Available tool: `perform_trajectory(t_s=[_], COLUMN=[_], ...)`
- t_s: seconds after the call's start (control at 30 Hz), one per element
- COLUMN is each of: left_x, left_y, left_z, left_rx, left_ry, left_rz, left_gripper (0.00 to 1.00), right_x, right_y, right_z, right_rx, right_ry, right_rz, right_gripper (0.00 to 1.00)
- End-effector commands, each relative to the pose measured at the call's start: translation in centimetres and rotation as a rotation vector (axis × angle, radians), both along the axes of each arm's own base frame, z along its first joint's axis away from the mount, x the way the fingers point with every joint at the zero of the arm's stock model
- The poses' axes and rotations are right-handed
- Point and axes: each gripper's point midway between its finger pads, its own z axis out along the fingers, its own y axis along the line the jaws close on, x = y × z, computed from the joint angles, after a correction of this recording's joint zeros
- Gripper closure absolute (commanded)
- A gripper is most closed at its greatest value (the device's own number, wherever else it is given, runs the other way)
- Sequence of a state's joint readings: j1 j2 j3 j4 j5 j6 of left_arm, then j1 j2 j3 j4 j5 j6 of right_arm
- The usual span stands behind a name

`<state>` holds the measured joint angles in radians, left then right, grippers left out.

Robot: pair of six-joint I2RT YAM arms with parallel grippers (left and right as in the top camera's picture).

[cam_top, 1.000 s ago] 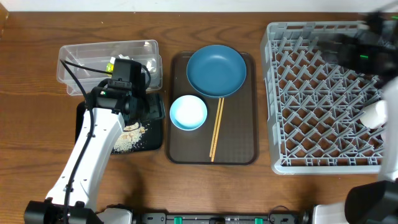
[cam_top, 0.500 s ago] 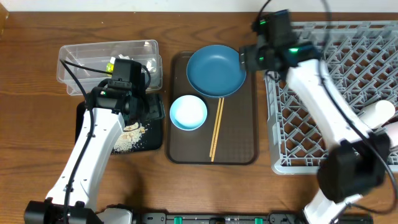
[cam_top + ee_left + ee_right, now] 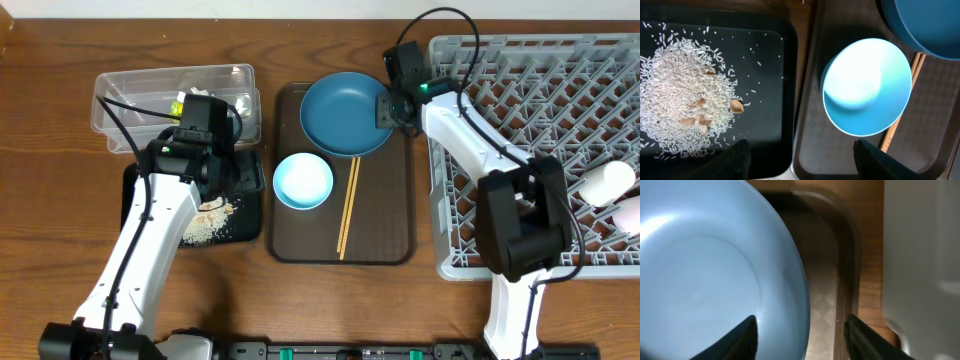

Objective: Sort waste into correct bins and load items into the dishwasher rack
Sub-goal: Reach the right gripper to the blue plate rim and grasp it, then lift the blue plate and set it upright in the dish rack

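right pincer (image 3: 384, 108) has reached the dish (image 3: 345, 115); chopsticks (image 3: 348, 205) lie front-to-back.

Dish (image 3: 345, 112) behind bowl (image 3: 302, 181) on serving tray (image 3: 385, 232), rack (image 3: 565, 100) right, tub (image 3: 130, 85) left

Colours noted. The round dish (image 3: 345, 112), far on the serving tray (image 3: 385, 228), is medium blue. The serving tray is brown with a fine diamond texture. The small bowl (image 3: 302, 181) is pale blue inside. The chopsticks (image 3: 347, 207) are pale wood. At left, the flat tray (image 3: 250, 222) is black, strewn with whitish rice (image 3: 680, 95), and the tub (image 3: 130, 80) is clear. At right, the rack (image 3: 585, 110) is a grey lattice. The table (image 3: 50, 200) is reddish-brown woodgrain.
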<state>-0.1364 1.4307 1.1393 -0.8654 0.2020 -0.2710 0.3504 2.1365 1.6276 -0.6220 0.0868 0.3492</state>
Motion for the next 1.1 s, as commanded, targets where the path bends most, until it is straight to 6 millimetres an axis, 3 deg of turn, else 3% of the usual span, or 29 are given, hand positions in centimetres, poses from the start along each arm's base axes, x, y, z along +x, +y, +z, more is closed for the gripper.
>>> perform_trajectory(t_s=[0.0,0.1,0.17,0.3,0.53,0.7,0.93,1.07], left_x=[-0.5,-0.5,-0.5,-0.5,-0.5,-0.5,-0.5,-0.5], left_y=[0.4,0.4,0.4,0.4,0.4,0.4,0.4,0.4], left_z=[-0.6,-0.6,-0.6,-0.6,-0.6,-0.6,-0.6,-0.6], left_rx=[0.022,0.022,0.022,0.022,0.022,0.022,0.021,0.021], left_ry=[0.018,0.018,0.018,0.018,0.018,0.018,0.017,0.017], left_rz=[-0.004,-0.004,-0.004,-0.004,-0.004,-0.004,-0.004,-0.003], left_gripper=[0.31,0.31,0.31,0.31,0.31,0.31,0.31,0.31], right_x=[-0.5,-0.5,-0.3,0.2,0.7,1.3,1.4,0.5], right_y=[1.2,1.3,1.3,1.2,0.4,-1.3,-6.9,-11.6], right_z=[-1.6,-1.7,-1.2,0.1,2.9,8.1,19.5,25.9], right_rx=[0.01,0.013,0.018,0.03,0.034,-0.002,-0.136,-0.326], right_ry=[0.032,0.034,0.022,-0.011,-0.063,-0.179,-0.441,-0.578], right_rz=[-0.004,-0.002,-0.002,-0.007,0.0,0.005,-0.018,-0.019], right_gripper=[0.59,0.72,0.75,0.97,0.99,0.99,0.99,0.99])
